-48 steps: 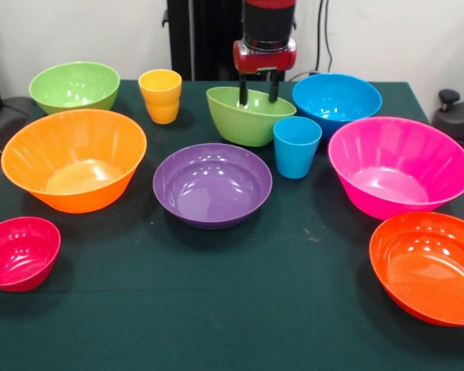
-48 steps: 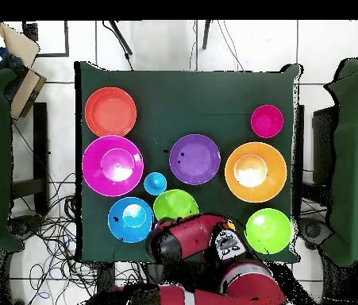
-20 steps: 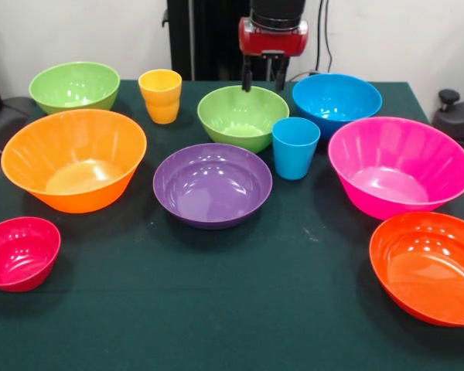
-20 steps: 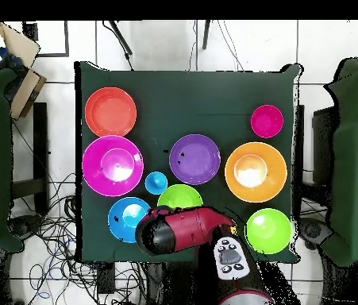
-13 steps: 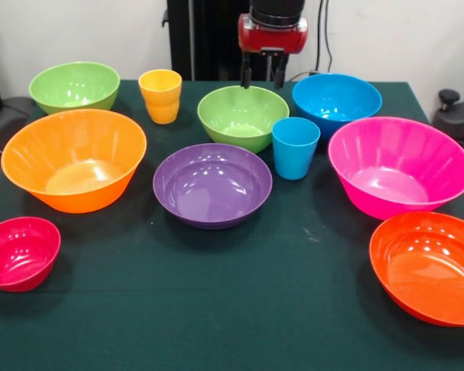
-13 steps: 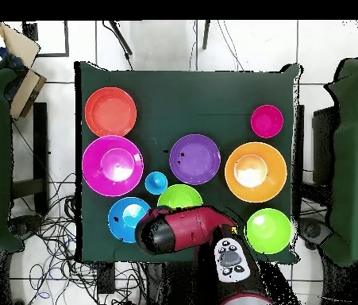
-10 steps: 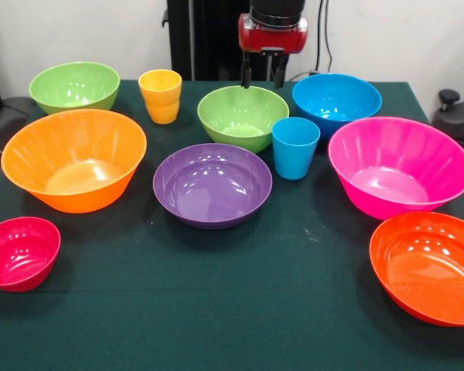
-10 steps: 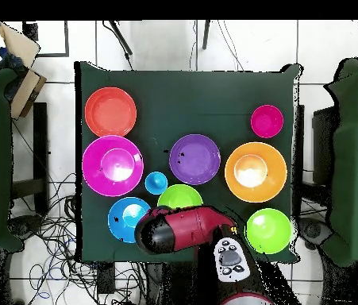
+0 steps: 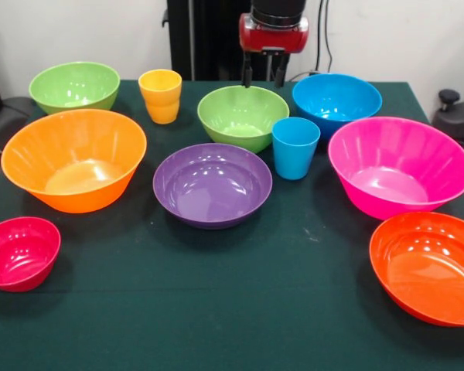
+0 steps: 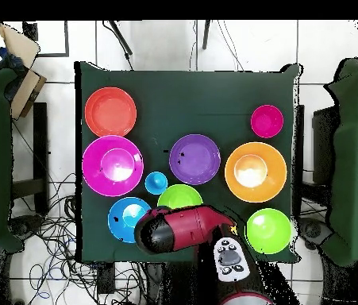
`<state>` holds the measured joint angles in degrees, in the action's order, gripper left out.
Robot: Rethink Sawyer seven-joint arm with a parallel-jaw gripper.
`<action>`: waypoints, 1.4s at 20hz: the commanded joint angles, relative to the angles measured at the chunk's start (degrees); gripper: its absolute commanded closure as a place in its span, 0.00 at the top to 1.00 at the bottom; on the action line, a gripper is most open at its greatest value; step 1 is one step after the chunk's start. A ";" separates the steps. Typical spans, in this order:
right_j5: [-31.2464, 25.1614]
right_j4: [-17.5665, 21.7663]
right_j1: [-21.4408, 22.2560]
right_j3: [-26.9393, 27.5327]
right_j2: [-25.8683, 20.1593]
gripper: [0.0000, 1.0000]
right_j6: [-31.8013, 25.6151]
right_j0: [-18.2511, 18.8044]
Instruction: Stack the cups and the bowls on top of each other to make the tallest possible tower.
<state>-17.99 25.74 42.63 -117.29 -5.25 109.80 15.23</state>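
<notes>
Front view, left to right across the table (image 9: 216, 325): at the near left corner sits the crimson bowl (image 9: 19, 253); behind it the orange bowl (image 9: 73, 158); at the far left corner a green bowl (image 9: 74, 86). The yellow cup (image 9: 161, 95) stands near the far edge, apart from every bowl. At centre lies the purple bowl (image 9: 213, 184), and behind it the second green bowl (image 9: 243, 116), upright and level on the cloth. The gripper (image 9: 262, 74) hangs just above that bowl's far rim, its two fingers parted and holding nothing. Right of centre stands the blue cup (image 9: 296, 146), close beside the green bowl; behind it the blue bowl (image 9: 337, 100) at the far edge; then the pink bowl (image 9: 400, 165) by the right edge and the red-orange bowl (image 9: 429, 266) at the near right corner. Change: 2.4 s ago the fingers reached down inside the green bowl, which stood tilted; it now sits flat, slightly leftward, and the gripper has risen clear. In the overhead view the arm (image 10: 186, 230) covers part of this bowl (image 10: 180, 196). Judgement: that grasp came away empty, or the bowl was merely nudged. No tower exists yet; every piece rests singly on the table, so stacking remains entirely ahead, probably starting with another try at this bowl.
</notes>
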 commanded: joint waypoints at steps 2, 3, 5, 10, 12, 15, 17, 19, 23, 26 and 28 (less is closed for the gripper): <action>-5.85 -2.18 -0.57 3.93 -5.26 1.00 1.09 0.17; -5.90 -2.21 -0.58 4.00 -5.24 1.00 1.14 0.18; -5.61 -2.13 -0.78 3.94 -5.25 1.00 1.19 0.32; -5.08 -2.00 -0.60 3.56 -4.84 1.00 1.68 0.23; -5.53 -2.06 0.25 3.36 -4.51 1.00 1.83 -0.23; -5.67 -2.25 0.40 3.43 -4.17 1.00 2.33 -0.71; -5.26 -2.20 0.25 3.45 -3.95 1.00 2.68 -0.87; -5.20 -2.18 0.27 3.32 -3.90 1.00 2.71 -0.80; -5.60 -2.00 0.61 3.31 -3.43 1.00 2.72 -1.08; -4.38 -1.32 0.83 3.17 -2.90 1.00 3.12 -1.68; -2.80 -0.89 0.99 2.84 -2.53 1.00 3.67 -2.00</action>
<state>-18.13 25.71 43.82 -117.21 -5.23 109.80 14.74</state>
